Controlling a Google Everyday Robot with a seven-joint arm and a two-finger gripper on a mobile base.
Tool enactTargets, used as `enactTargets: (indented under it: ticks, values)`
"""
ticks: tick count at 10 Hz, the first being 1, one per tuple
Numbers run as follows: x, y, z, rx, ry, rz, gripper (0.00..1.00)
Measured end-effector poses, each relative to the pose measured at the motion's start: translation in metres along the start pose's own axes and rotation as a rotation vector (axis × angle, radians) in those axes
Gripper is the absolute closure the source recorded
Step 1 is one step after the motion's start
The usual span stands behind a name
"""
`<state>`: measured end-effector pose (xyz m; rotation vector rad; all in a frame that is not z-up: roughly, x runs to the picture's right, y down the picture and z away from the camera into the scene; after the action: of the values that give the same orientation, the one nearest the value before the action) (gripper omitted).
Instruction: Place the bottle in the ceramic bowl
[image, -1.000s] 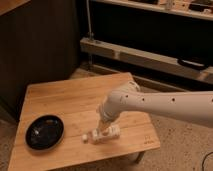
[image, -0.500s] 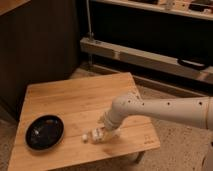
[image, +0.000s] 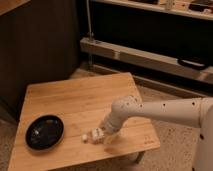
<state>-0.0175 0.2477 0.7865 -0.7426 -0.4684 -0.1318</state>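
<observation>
Though the claw (image: 102, 134) rests at the bottle (image: 90, 135), lying on the counter (image: 75, 102) near the bowl (image: 54, 138), I cannot tell whether it grips, so grasping seems current, then lifting bowlward.

White arm (image: 161, 108), end effector (image: 102, 134) at table (image: 70, 99)

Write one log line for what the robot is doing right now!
gripper: down at the bottle | bottle: on the table, beside the bowl, not touching it | bowl: no bottle inside yet
</observation>
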Motion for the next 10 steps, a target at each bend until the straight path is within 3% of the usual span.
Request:
enactTargets:
  ticks: [3,5,6,7,9,10]
  values:
    - [-0.024,-0.019,0.012,-0.018,0.006,-0.012,0.62]
    - [-0.053,-0.036,-0.006,0.026,-0.018,-0.027,0.84]
    - [-0.062,-0.042,-0.015,0.043,-0.035,-0.033,0.91]
    - [-0.087,-0.055,-0.04,0.076,-0.092,-0.05,0.99]
    - [-0.126,-0.078,-0.071,0.116,-0.181,-0.073,1.0]
    - [-0.151,-0.093,-0.084,0.137,-0.244,-0.087,1.0]
